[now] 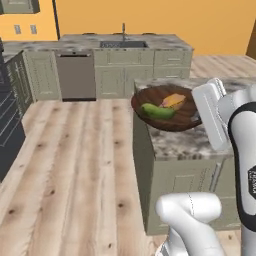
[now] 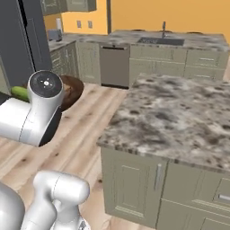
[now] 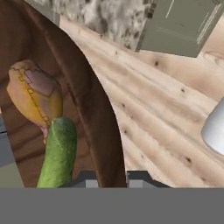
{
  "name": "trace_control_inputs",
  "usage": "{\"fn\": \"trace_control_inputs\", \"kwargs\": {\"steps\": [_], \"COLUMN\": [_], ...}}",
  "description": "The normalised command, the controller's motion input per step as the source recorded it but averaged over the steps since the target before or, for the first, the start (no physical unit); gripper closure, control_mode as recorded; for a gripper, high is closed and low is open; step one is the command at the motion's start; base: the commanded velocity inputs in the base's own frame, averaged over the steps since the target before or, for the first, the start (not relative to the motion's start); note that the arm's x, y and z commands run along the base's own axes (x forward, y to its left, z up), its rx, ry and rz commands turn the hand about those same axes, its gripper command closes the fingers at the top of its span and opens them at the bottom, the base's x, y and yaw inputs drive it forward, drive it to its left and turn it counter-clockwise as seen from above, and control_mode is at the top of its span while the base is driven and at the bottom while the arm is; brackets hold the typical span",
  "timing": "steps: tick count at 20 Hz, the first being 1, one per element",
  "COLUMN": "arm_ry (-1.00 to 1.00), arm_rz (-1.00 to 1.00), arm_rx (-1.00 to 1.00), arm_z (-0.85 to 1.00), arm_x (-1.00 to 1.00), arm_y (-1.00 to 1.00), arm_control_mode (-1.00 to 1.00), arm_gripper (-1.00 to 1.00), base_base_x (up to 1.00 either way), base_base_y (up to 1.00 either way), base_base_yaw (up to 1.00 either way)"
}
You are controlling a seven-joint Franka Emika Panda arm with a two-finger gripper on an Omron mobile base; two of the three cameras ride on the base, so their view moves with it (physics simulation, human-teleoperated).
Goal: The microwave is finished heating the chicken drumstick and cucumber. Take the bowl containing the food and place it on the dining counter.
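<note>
The gripper [image 3: 111, 177] clamps the rim of the bowl [image 1: 170, 122] between its two fingertips, one inside and one outside. The bowl hangs beside the dining counter [image 2: 179, 121], holding the cucumber [image 1: 157, 111] against the chicken drumstick [image 1: 173, 100].

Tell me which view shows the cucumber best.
The left base view: the whole cucumber lies in the bowl beside the chicken drumstick. The hand view shows it close but cut off at the bottom; the right base view shows only one green end behind the arm.
</note>
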Motion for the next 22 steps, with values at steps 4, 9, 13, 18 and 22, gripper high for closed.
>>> {"fn": "trace_control_inputs", "kwargs": {"steps": [4, 9, 13, 18, 22], "arm_ry": [0.0, 0.0, 0.0, 0.0, 0.0], "arm_rz": [0.0, 0.0, 0.0, 0.0, 0.0], "arm_rx": [0.0, 0.0, 0.0, 0.0, 0.0], "arm_z": [0.0, 0.0, 0.0, 0.0, 0.0], "arm_x": [0.0, 0.0, 0.0, 0.0, 0.0], "arm_y": [0.0, 0.0, 0.0, 0.0, 0.0], "arm_control_mode": [1.0, 1.0, 1.0, 1.0, 1.0], "arm_gripper": [1.0, 1.0, 1.0, 1.0, 1.0], "base_base_x": [0.79, 1.0, 1.0, 1.0, 1.0], "base_base_y": [1.0, 0.82, 0.42, 0.13, 0.01], "base_base_yaw": [0.0, -0.03, -0.1, -0.15, -0.21]}}
